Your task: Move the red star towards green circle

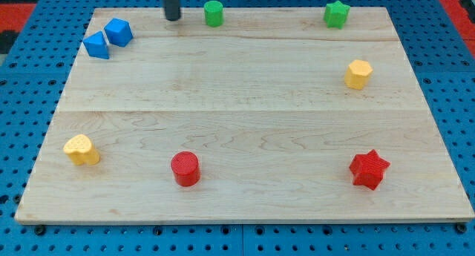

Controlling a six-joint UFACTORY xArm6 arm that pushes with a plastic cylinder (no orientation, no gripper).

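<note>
The red star (369, 169) lies near the view's bottom right on the wooden board (245, 100). The green circle (214, 13) stands at the view's top, left of centre. My tip (172, 18) rests on the board just left of the green circle, a short gap between them. The tip is far from the red star, which lies diagonally across the board from it.
A green star (336, 14) is at the top right. A yellow hexagon (358, 73) is at the right. A red circle (185, 168) is at the bottom. A yellow heart (81, 149) is at the bottom left. Two blue blocks (108, 38) touch at the top left.
</note>
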